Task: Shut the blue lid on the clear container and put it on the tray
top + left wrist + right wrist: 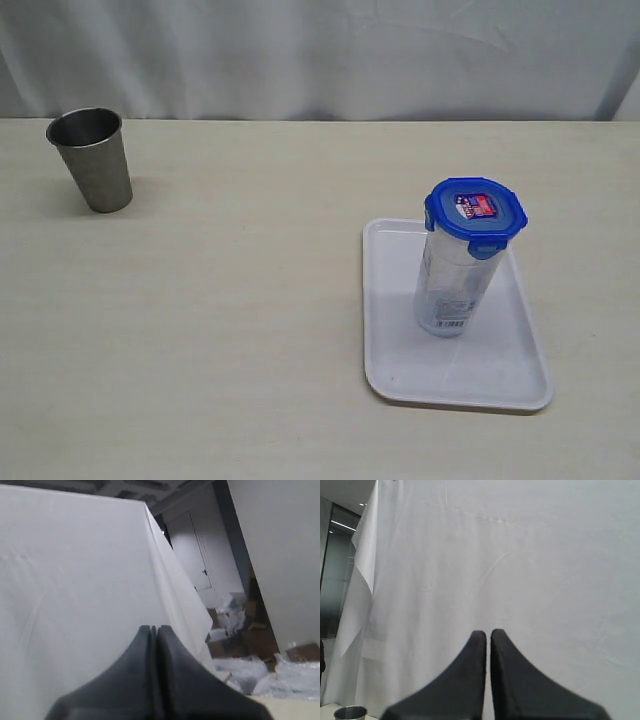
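Observation:
The clear container (452,285) stands upright on the white tray (400,360) at the right of the table. The blue lid (475,213) sits on its mouth, with a red-and-white sticker on top and its flaps folded down. Neither arm shows in the exterior view. My left gripper (153,629) is shut with nothing in it and faces a white curtain. The right gripper (487,633) is shut too, holds nothing, and points at the white backdrop.
A tapered steel cup (92,158) stands at the far left of the table; its rim (350,712) also shows in the right wrist view. A white curtain hangs behind the table. Boxes and plastic wrap (250,665) lie past the curtain.

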Available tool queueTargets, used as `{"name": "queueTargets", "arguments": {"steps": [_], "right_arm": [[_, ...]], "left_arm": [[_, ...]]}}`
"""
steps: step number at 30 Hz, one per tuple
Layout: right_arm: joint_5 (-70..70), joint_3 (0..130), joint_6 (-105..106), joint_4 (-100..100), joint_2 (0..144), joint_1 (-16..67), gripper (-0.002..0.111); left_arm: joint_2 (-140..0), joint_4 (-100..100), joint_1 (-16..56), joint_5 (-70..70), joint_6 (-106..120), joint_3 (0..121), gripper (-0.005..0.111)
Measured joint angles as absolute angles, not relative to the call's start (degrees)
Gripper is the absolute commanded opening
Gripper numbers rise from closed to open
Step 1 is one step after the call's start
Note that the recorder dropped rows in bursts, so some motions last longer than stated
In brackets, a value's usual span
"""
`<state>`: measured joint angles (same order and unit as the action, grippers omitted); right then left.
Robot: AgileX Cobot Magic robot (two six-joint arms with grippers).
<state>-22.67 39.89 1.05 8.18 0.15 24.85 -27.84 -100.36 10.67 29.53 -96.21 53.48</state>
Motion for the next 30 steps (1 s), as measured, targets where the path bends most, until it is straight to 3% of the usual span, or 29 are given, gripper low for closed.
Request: {"name": "queueTargets", "arguments": {"steps": [18, 30], "right_arm": [[-22.9, 39.9, 1.1, 8.2, 0.1, 24.8, 0.004], [-22.9, 39.9, 1.1, 8.2, 0.1, 24.8, 0.004]], "left_arm": [[-3.6, -100.3, 10.7, 28.4, -96.3, 53.6, 0.0], [-0.9, -100.3, 10.7, 29.0, -96.3, 53.6, 0.0]]}}
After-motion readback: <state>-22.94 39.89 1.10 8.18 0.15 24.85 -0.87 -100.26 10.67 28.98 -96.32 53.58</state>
